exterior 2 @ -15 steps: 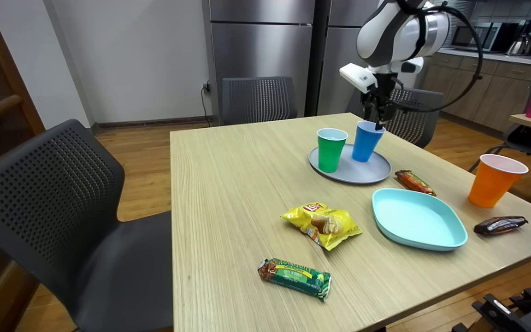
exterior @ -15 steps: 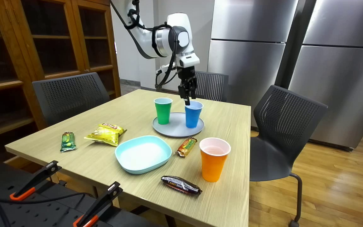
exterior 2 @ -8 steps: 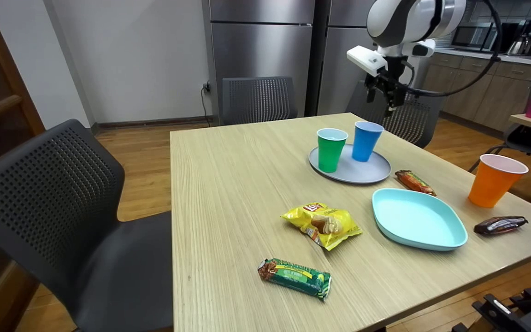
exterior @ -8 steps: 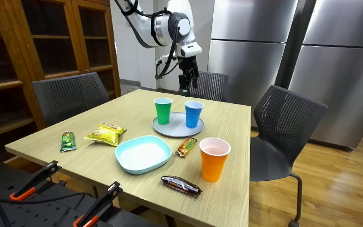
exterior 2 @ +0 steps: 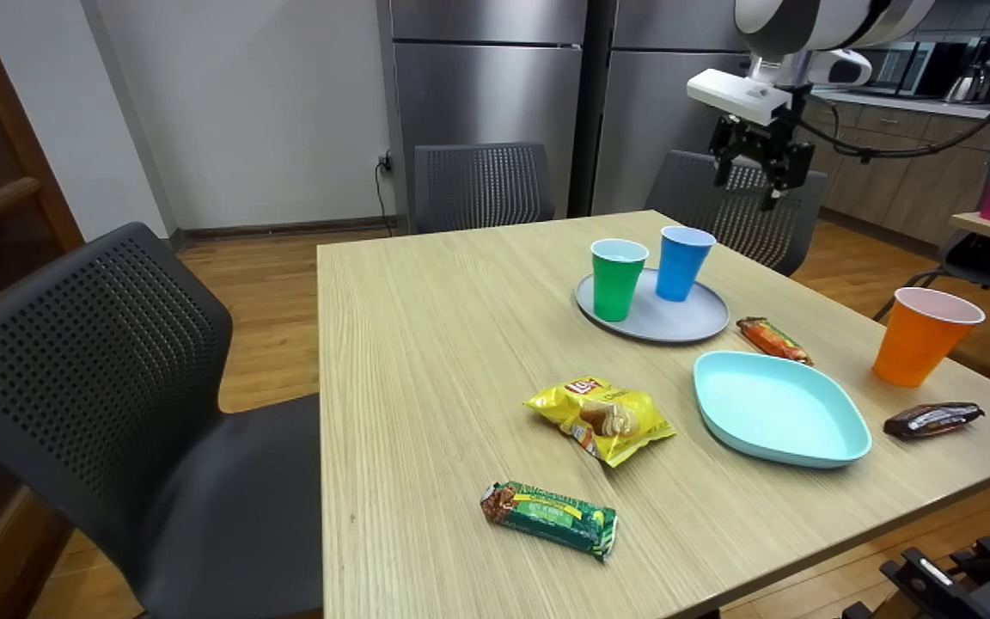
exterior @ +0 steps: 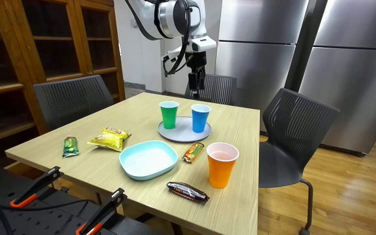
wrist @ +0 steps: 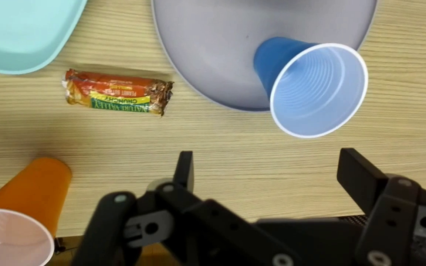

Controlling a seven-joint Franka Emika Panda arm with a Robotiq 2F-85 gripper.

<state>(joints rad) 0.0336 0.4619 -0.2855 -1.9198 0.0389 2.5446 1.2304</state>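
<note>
Blue cup upright on grey plate. Pincer spread wide, empty, apart from cup. Placing looks done; next move calls for rim clearance.

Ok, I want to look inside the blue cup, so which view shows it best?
The wrist view: it looks into the blue cup, showing its ribbed inner wall. Both exterior views show it standing on the gray plate, mostly its blue outside.
</note>
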